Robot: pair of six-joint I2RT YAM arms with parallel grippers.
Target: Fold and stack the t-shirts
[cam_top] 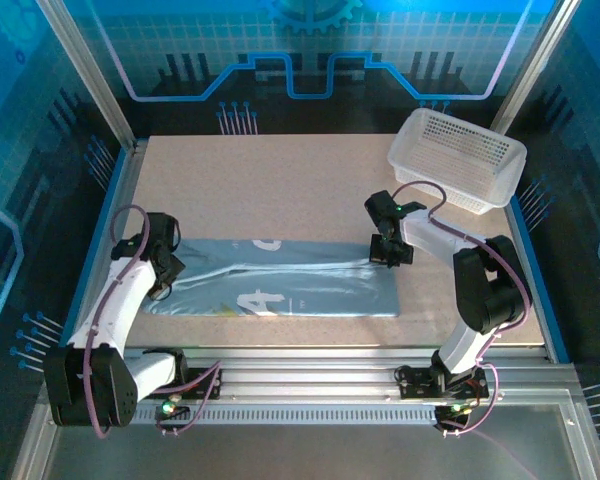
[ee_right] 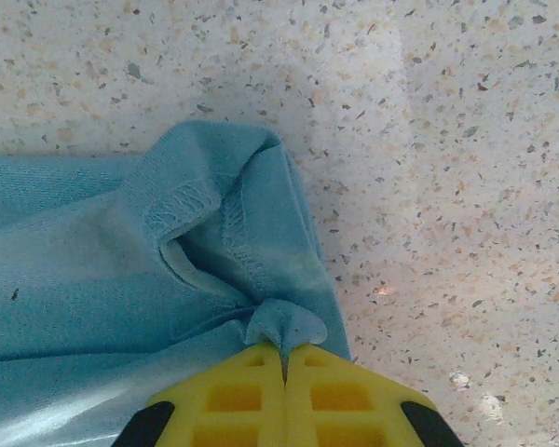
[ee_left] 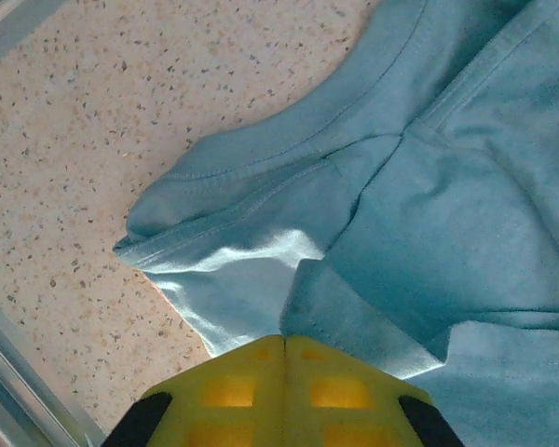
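left gripper (ee_left: 284, 338) and right gripper (ee_right: 284, 352) clamp the t-shirt (cam_top: 280, 285) at its ends
stretched between them, likely to flatten the fold

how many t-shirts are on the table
1. The pale blue t-shirt lies folded into a long strip across the near part of the table. The white basket at the far right corner is empty.
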